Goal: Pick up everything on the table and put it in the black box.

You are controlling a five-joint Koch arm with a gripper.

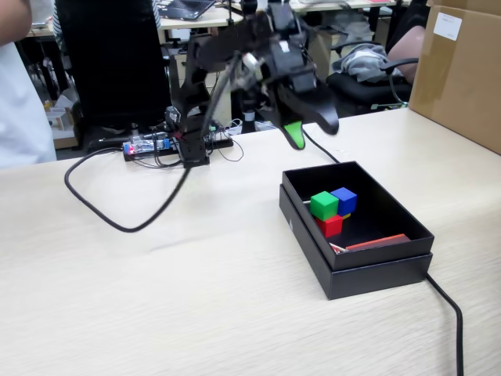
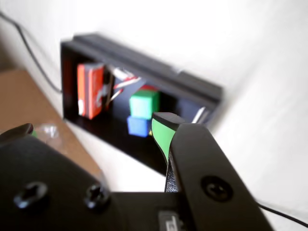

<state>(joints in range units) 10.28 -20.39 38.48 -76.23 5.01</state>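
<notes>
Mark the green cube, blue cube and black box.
green cube (image 1: 323, 204): fixed view, front face.
blue cube (image 1: 344, 200): fixed view, front face.
black box (image 1: 368, 274): fixed view, outer front wall.

The setting is an office or lab workspace. A wide wood-grain tabletop (image 1: 156, 298) carries the equipment. Beyond its far edge stand further desks (image 1: 196, 17), a black office chair (image 1: 368, 78) and a dark cabinet (image 1: 109, 63). A small electronics board (image 1: 149, 146) with cables (image 1: 102, 211) sits near the far edge. A brown cardboard carton (image 1: 458, 70) occupies the far right corner.
</notes>
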